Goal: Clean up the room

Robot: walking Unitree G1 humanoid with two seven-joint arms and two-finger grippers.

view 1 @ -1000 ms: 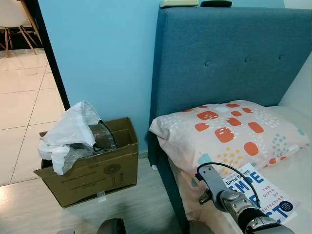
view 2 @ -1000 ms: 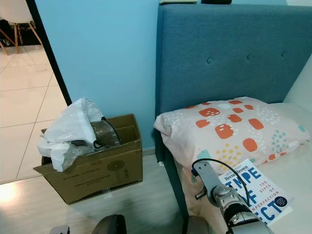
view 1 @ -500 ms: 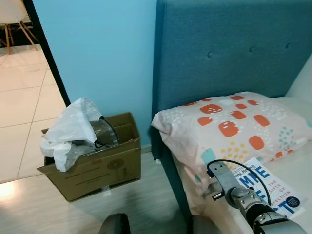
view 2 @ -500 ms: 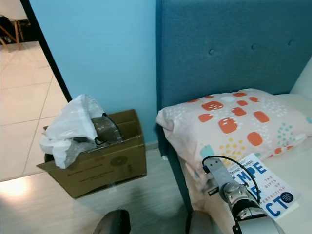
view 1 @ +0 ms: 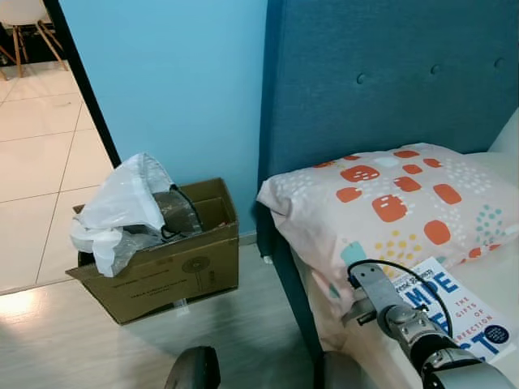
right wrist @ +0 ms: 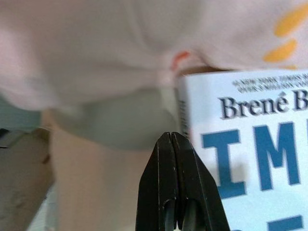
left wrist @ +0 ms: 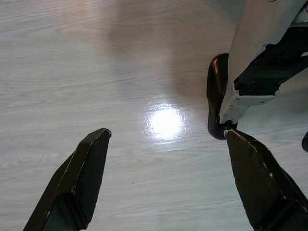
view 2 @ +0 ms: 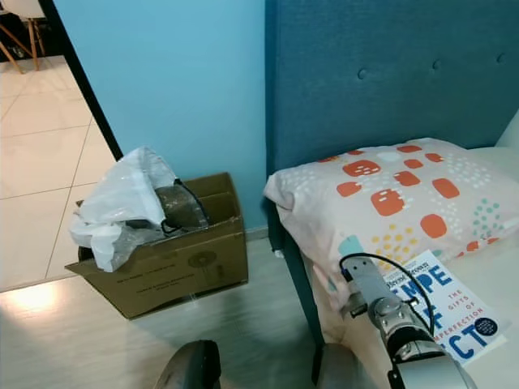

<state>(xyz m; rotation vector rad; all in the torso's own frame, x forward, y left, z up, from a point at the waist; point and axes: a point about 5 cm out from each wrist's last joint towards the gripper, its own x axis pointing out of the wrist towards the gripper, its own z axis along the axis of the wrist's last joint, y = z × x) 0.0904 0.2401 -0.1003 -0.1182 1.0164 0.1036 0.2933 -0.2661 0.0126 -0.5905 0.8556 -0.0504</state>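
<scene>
A book [view 1: 454,312] with a white and light-blue cover and large blue lettering is observed lying flat on the bed [view 1: 503,284], just in front of the pillow [view 1: 389,203], its upper edge touching or tucked slightly under the pillow's front edge. The pillow is pale pink with orange, yellow and teal patches and rests against the blue upholstered headboard [view 1: 389,73].

The right end effector [right wrist: 175,144] is positioned at the upper left corner of the book, over the bed edge. In the right wrist view its two black fingers are seen pressed together with no gap, and nothing is held between them; the tips lie just beside the book's spine edge, with the pillow's underside directly ahead.

The left end effector [left wrist: 166,137] hangs idle over the pale wooden floor [left wrist: 96,57]. Its fingers [left wrist: 82,168] are spread wide apart and nothing is gripped.

On the floor to the left of the bed, against the light-blue wall [view 1: 178,81], a brown cardboard box [view 1: 162,275] is noted. A crumpled white plastic bag [view 1: 122,207] projects from its top, with a dark object and a black cable beside it inside the box. A doorway onto a tiled floor [view 1: 40,154] is recorded at the far left.
</scene>
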